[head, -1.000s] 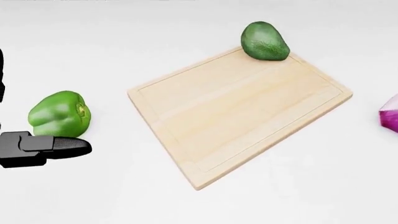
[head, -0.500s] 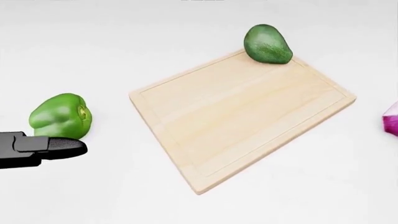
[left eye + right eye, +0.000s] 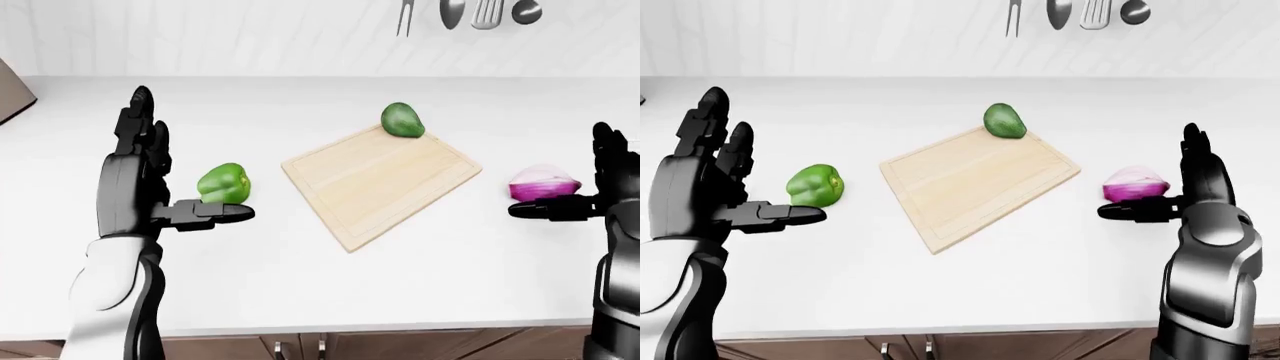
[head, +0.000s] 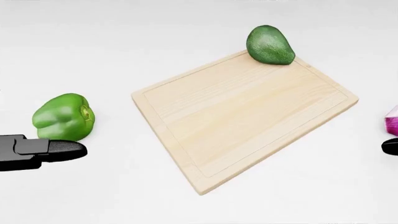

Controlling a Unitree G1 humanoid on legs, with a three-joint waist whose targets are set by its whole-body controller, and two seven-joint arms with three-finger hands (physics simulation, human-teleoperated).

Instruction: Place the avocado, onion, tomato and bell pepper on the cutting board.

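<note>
A pale wooden cutting board [image 4: 242, 112] lies angled on the white counter. The green avocado [image 4: 270, 45] sits at its top corner. Left of the board, on the counter, rests the green bell pepper [image 3: 223, 183]. My left hand [image 3: 190, 161] is open beside it, fingers up and thumb [image 4: 59, 148] stretched out just below the pepper. Right of the board lies a halved red onion [image 3: 1135, 184]. My right hand [image 3: 1148, 174] is open about it, with the thumb under it and the fingers behind. No tomato shows in any view.
Kitchen utensils [image 3: 465, 11] hang on the white wall at the top. The counter's near edge [image 3: 330, 326] runs along the bottom, with brown cabinets below. A brown object [image 3: 12, 94] pokes in at the top left.
The head view has shifted a little, so everything sits slightly lower and to the right. My right thumb tip now shows at the right edge, below the onion.
</note>
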